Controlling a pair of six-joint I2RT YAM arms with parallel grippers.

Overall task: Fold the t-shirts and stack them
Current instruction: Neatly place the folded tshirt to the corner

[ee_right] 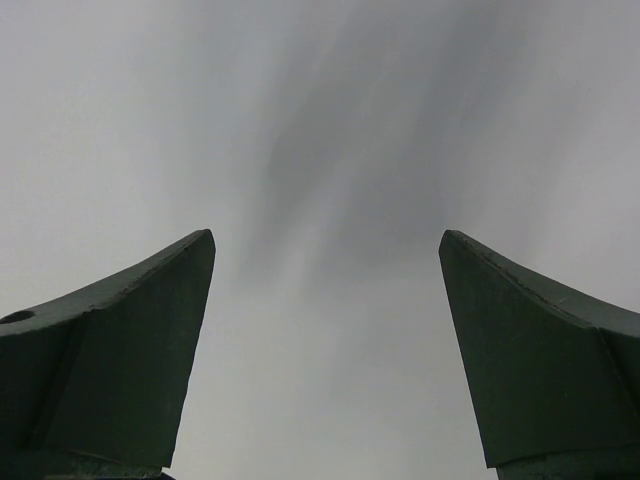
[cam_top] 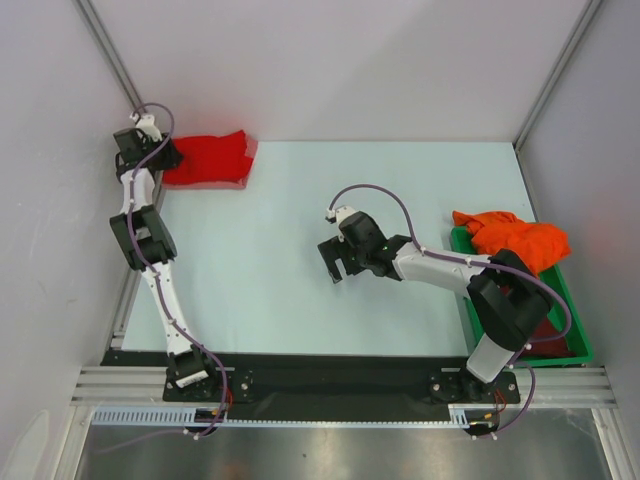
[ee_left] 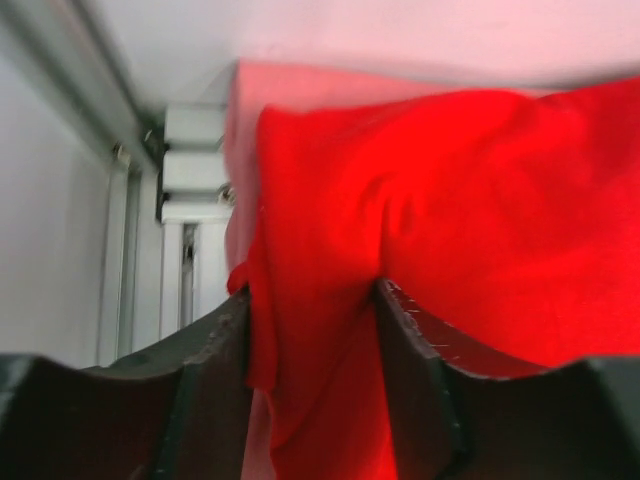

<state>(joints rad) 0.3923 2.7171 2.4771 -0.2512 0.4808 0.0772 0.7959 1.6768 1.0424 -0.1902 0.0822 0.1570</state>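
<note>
as left arm (cam_top: 150, 240) stretches, pincer (ee_left: 312, 300) straddles shirt (ee_left: 480, 200)

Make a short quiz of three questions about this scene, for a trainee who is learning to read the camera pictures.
1. Fill the gap: the cloth between the fingers of the left gripper belongs to the ___ shirt.
2. True or false: the right gripper is holding a shirt.
3. Where is the orange shirt? A: in the left gripper. B: draped over the far end of the green bin. C: in the right gripper.

Key
1. red; the red shirt lies at the far left corner.
2. False; its jaws are wide apart with nothing between them.
3. B.
</note>
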